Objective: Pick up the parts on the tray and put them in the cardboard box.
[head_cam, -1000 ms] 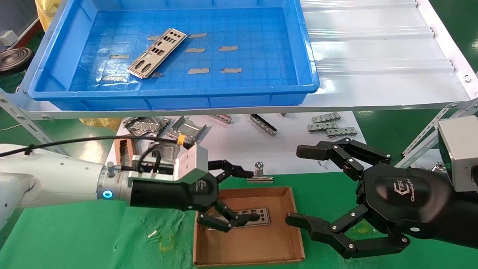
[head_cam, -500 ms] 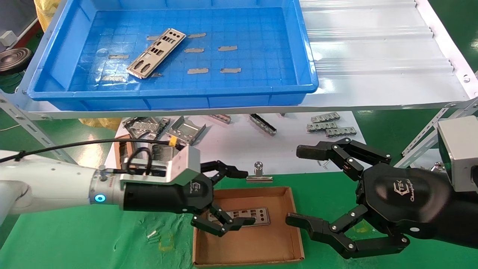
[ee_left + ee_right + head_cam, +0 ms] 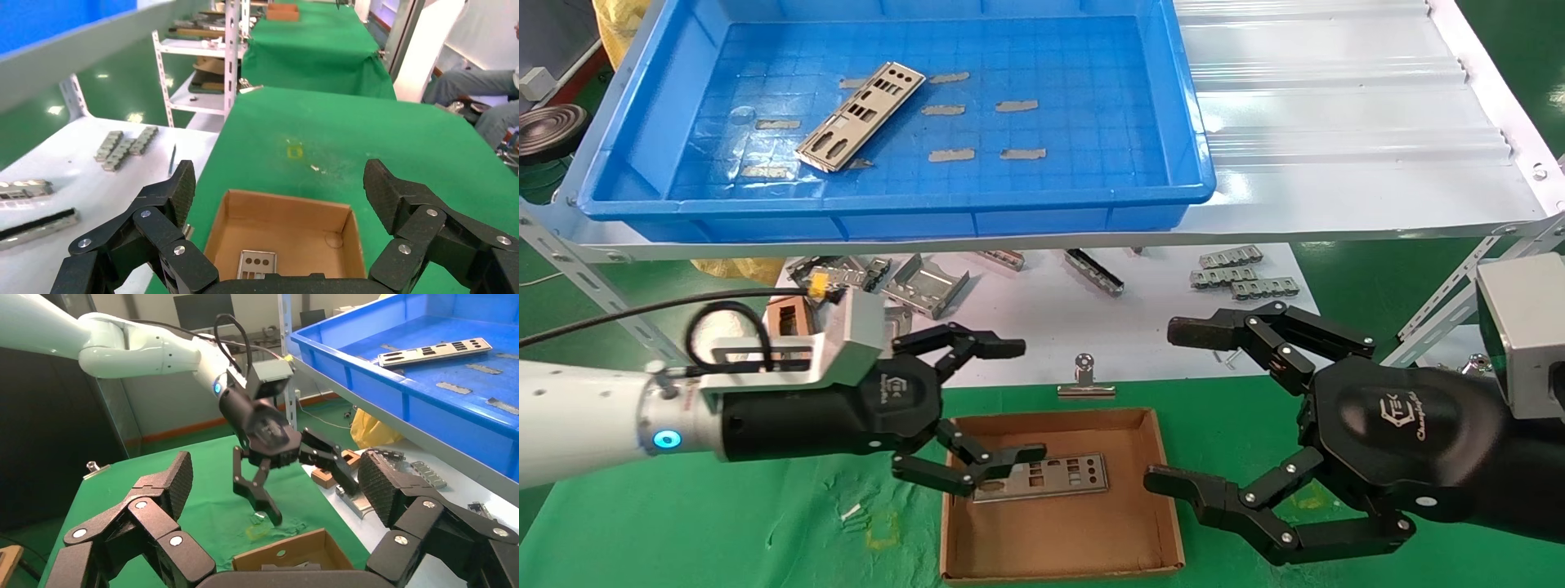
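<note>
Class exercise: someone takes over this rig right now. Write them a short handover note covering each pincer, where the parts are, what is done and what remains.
Left pincer: open, holding nothing, above the near-left edge of the cardboard box.
Right pincer: open, holding nothing, just right of the box.
Done: one part lies flat inside the box.
Left: one part lies in the tray on the shelf. Pick it up and put it in the box.

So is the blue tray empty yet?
Not empty. One part lies flat on the tray floor; another part already lies in the cardboard box.
</note>
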